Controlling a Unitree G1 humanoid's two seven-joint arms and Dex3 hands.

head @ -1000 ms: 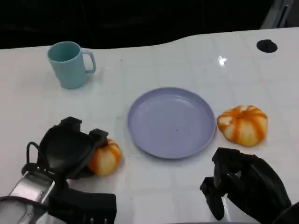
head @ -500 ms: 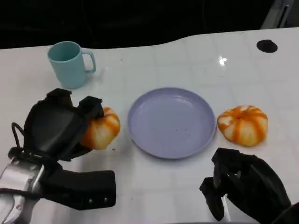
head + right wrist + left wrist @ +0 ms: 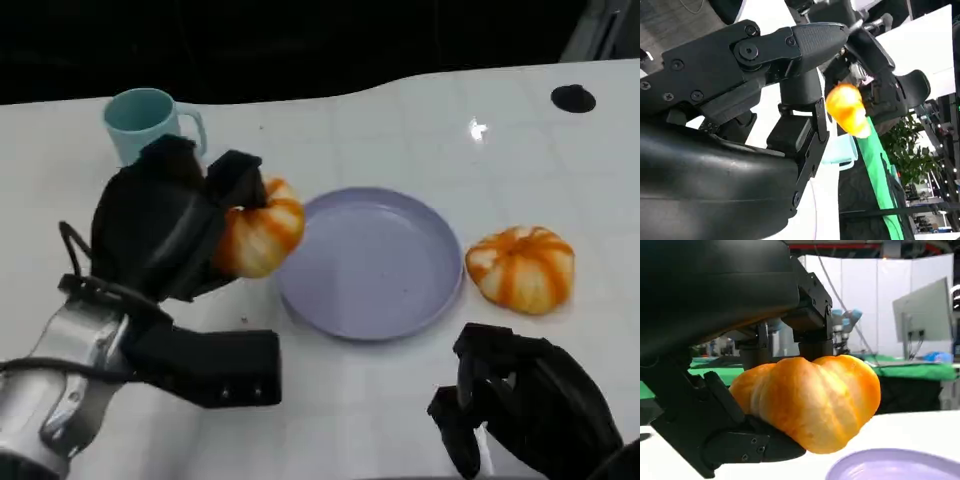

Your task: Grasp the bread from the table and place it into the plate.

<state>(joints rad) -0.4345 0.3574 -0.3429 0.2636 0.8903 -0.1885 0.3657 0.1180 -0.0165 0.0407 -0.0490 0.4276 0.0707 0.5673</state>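
My left hand [image 3: 175, 228] grips an orange-and-white striped bread [image 3: 262, 229] and holds it in the air just left of the lavender plate [image 3: 372, 262]. In the left wrist view the bread [image 3: 812, 400] sits between the black fingers [image 3: 805, 325], above the plate's rim [image 3: 890, 467]. A second striped bread [image 3: 520, 268] lies on the table right of the plate. My right hand [image 3: 520, 410] hovers at the front right with its fingers curled in and nothing in them. The right wrist view looks across to the held bread [image 3: 847, 111].
A teal mug [image 3: 150, 120] stands at the back left, partly behind my left hand. A black round hole [image 3: 572, 97] marks the table's far right. The white table [image 3: 400, 130] ends at a dark curved back edge.
My left hand has lifted the bread off the table and carried it up and to the right, toward the plate's left rim. The right hand has stayed put.
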